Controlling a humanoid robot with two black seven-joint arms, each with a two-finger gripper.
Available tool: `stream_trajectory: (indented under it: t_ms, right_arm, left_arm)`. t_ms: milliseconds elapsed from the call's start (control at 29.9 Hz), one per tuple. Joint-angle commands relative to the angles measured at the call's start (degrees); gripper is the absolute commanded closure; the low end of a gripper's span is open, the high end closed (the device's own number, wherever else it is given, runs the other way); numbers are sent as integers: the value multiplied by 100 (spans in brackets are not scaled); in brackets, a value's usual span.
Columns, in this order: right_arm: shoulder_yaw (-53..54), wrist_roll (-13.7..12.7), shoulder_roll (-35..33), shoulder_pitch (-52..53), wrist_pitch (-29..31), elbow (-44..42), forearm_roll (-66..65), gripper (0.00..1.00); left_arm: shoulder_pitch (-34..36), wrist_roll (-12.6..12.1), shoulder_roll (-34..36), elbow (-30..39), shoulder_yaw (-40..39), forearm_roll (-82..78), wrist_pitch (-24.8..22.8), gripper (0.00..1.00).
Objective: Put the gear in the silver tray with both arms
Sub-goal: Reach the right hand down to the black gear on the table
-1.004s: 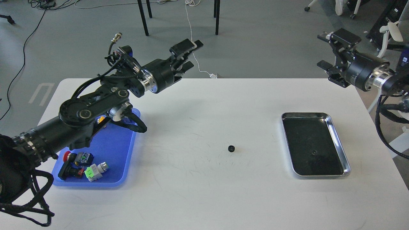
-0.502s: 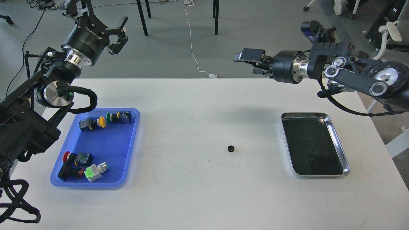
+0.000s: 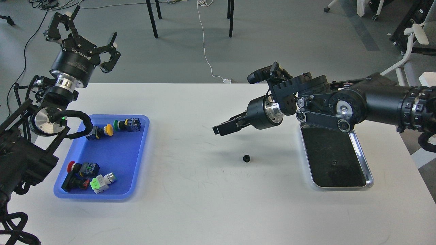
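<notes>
A small black gear (image 3: pixel 246 158) lies on the white table (image 3: pixel 204 204), near the middle. The silver tray (image 3: pixel 361 153) lies to its right, with another small dark gear (image 3: pixel 335 162) on its dark floor. My right gripper (image 3: pixel 220 129) hangs above the table, up and left of the loose gear and apart from it. Its fingers overlap from this side, so I cannot tell if it is open. The right arm crosses over the tray's far end. My left gripper (image 3: pixel 83 34) is open and empty, raised beyond the table's far left edge.
A blue plastic tray (image 3: pixel 131 177) at the left holds several push buttons and switches. Chair legs and cables are on the floor behind the table. A white chair (image 3: pixel 414 41) stands at the far right.
My right arm has swung left and down over the table, bringing its gripper close above the loose gear. My left gripper has risen at the far left. The gear has not moved.
</notes>
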State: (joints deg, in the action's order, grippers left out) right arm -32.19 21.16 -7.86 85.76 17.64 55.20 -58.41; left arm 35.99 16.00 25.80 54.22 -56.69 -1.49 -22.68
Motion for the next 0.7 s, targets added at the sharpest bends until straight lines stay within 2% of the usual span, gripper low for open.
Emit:
stream_trajectory:
  t_ms: [0,401,468,535,669]
  right_arm:
    - [-673,29,267,169,12,17,-266,1]
    - [-1246,81,548,-270,-15,-396,-618,5]
    - [-1246,90,548,-296,-15,-405,-610,9]
    - [-1255,81,557,-314,-15,-405,-610,21]
    - [-1263,73,557,-332,-15,-405,-618,31]
  left_arm:
    - [-13,0,-5,18,9,-9,9,2]
    - [-31,9,21,18,53,-44,-8,2]
    - [-31,9,21,10,62,-53,-8,2]
    - [-31,9,21,10,71,-53,1,2]
    - [-31,9,21,10,79,-62,1,2]
